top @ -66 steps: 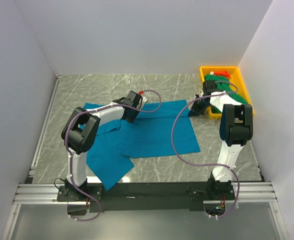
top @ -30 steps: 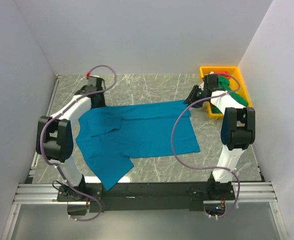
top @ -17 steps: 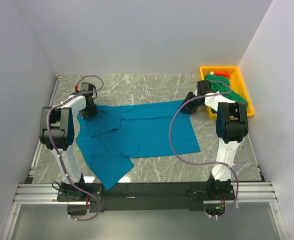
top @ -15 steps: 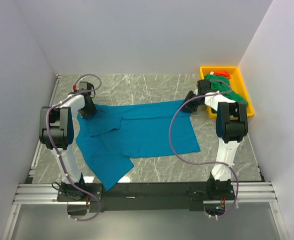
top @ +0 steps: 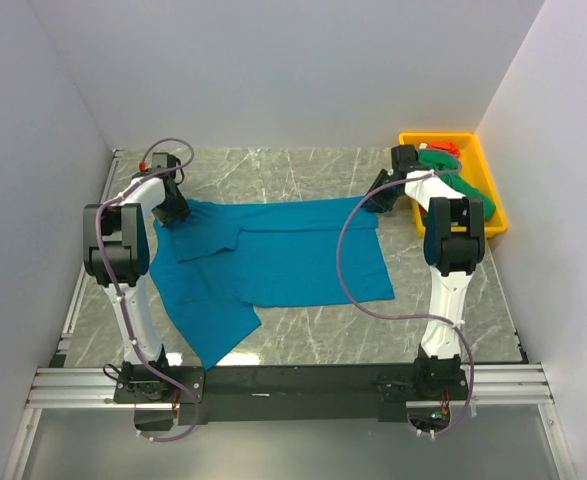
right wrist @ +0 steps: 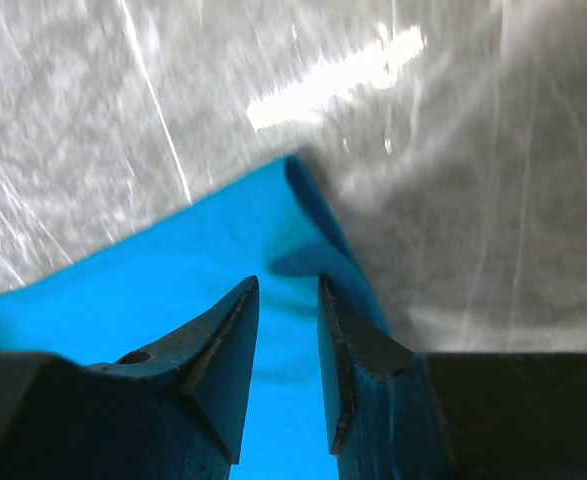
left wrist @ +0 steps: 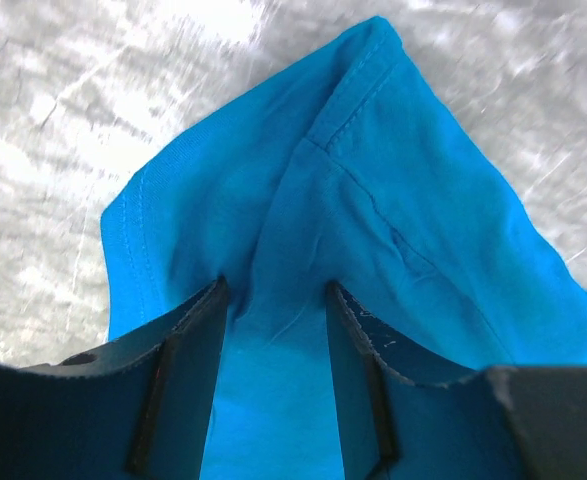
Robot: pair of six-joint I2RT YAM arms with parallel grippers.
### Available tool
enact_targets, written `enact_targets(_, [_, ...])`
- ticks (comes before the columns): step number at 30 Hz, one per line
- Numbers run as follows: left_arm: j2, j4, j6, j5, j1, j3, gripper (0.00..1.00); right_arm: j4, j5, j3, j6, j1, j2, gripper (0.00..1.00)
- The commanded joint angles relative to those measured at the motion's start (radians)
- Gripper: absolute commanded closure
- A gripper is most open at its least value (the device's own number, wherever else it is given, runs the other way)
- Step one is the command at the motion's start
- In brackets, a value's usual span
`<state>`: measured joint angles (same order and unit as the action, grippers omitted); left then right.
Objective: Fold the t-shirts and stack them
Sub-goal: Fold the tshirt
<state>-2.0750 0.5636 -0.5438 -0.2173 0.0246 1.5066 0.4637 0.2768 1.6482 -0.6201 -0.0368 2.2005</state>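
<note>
Teal-blue t-shirt [top: 273, 260] lies spread flat on the grey marble table [top: 303, 170], its far edge drawn out in a straight line between the two arms. At the far left corner of that edge, the left gripper [top: 171, 210] is down on the cloth. In its wrist view, the left gripper [left wrist: 273, 320] has its jaws standing partly apart, with a raised ridge of teal fabric lying loose between them and creases running out from there. From there the shirt broadens toward the near side, and one flap reaches down to the left, near the table's front edge. At the far right corner, the right gripper [top: 376, 196] has the hem. Its wrist view shows the right gripper [right wrist: 285, 340] with jaws drawn narrow on the corner of the cloth, which is folded over just beyond the tips. Further right, against the wall, the yellow bin [top: 435, 137] holds a bright green t-shirt [top: 443, 162] and a small red-orange piece [top: 449, 148].
</note>
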Motion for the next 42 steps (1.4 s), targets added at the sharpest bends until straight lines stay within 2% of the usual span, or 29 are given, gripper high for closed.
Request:
enact_targets(1, [-0.071, 0.013, -0.025, 0.038, 0.006, 0.03, 0.5, 0.061, -0.065, 0.099, -0.009, 0.0, 0.059, 0.62])
enact_targets(8, [-0.131, 0.021, -0.036, 0.082, 0.006, 0.106, 0.47, 0.119, -0.077, 0.28, -0.013, -0.003, 0.171, 0.64])
enact_targets(15, [-0.14, 0.016, -0.056, 0.119, 0.018, 0.15, 0.44, 0.194, -0.106, 0.547, 0.017, 0.0, 0.287, 0.63])
enact_targets(18, [-0.113, 0.031, -0.074, 0.133, 0.034, 0.164, 0.4, 0.176, -0.107, 0.562, 0.037, 0.003, 0.271, 0.62])
enact_targets(19, [-0.079, 0.035, -0.079, 0.131, 0.043, 0.161, 0.35, 0.164, -0.105, 0.549, 0.043, 0.003, 0.249, 0.61])
enact_targets(22, [0.036, 0.025, -0.099, 0.101, 0.057, 0.12, 0.2, 0.07, -0.117, 0.409, 0.071, -0.002, 0.109, 0.58])
enact_targets(28, [0.319, 0.035, -0.13, -0.011, 0.069, -0.021, 0.11, 0.053, -0.197, 0.196, 0.132, -0.028, -0.169, 0.49])
enact_targets(32, [0.499, 0.074, -0.163, -0.089, 0.069, -0.169, 0.14, 0.079, -0.266, 0.033, 0.157, -0.054, -0.338, 0.46])
enact_targets(33, [0.535, 0.079, -0.177, -0.097, 0.069, -0.204, 0.15, 0.085, -0.274, -0.05, 0.155, -0.064, -0.405, 0.45])
enact_targets(35, [0.645, 0.087, -0.186, -0.108, 0.069, -0.322, 0.17, 0.089, -0.31, -0.14, 0.149, -0.078, -0.471, 0.45])
enact_targets(38, [0.778, 0.096, -0.211, -0.096, 0.069, -0.477, 0.18, 0.061, -0.332, -0.356, 0.126, -0.107, -0.634, 0.44])
enact_targets(42, [0.907, 0.111, -0.234, -0.053, 0.069, -0.665, 0.22, 0.064, -0.363, -0.496, 0.126, -0.152, -0.76, 0.45])
